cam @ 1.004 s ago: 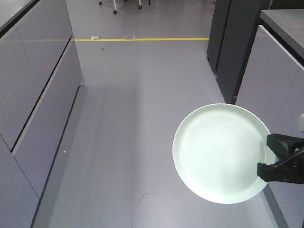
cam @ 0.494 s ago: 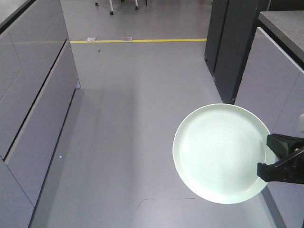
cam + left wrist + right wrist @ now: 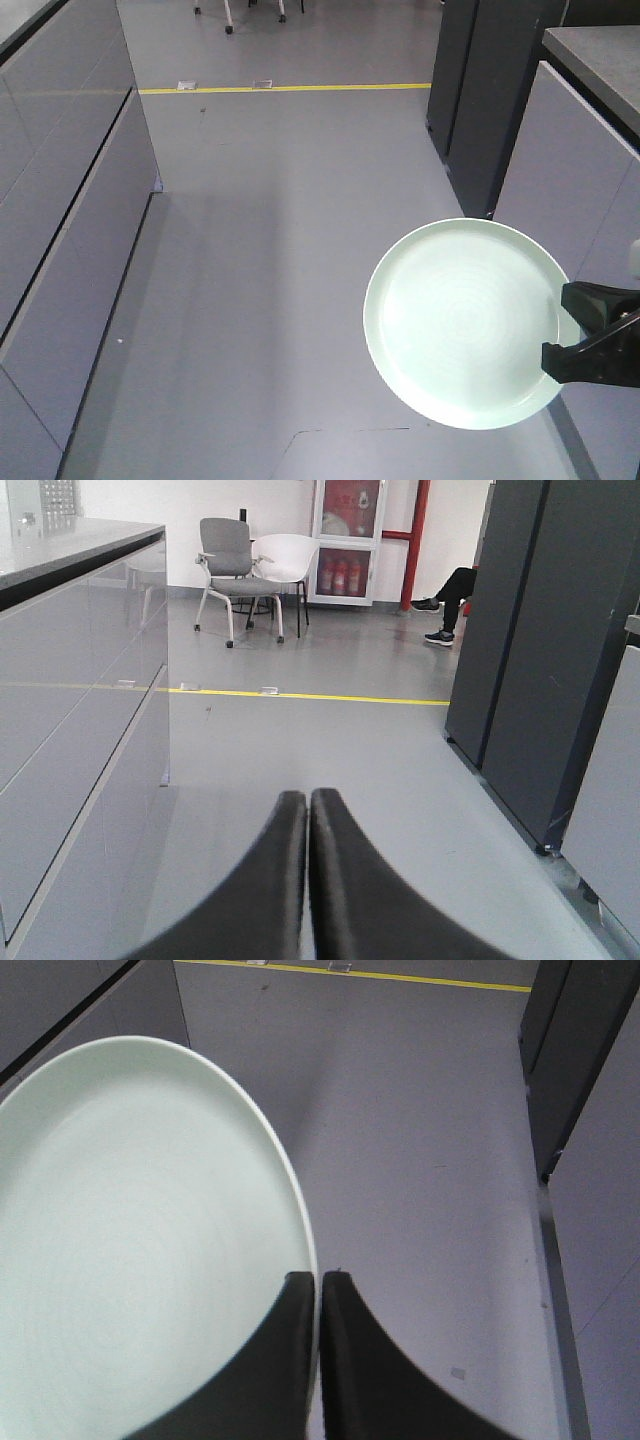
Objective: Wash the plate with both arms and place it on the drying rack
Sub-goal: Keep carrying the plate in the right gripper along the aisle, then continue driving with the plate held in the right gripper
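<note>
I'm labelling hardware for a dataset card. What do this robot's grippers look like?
Both are plain matte black. The left gripper has two smooth fingers, broad and flaring at the base, curving in to narrow blunt tips. The right gripper has the same shape. No markings or cables show. In the front view, a small grey-white part sits above the right one.

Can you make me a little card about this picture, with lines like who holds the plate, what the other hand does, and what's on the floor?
Plate: pale green, round, held up in the air
Right gripper: shut on the plate's rim
Left gripper: shut, holding nothing
Floor: grey, with a yellow line across it
Drying rack: not in view
Far off: two chairs
</note>
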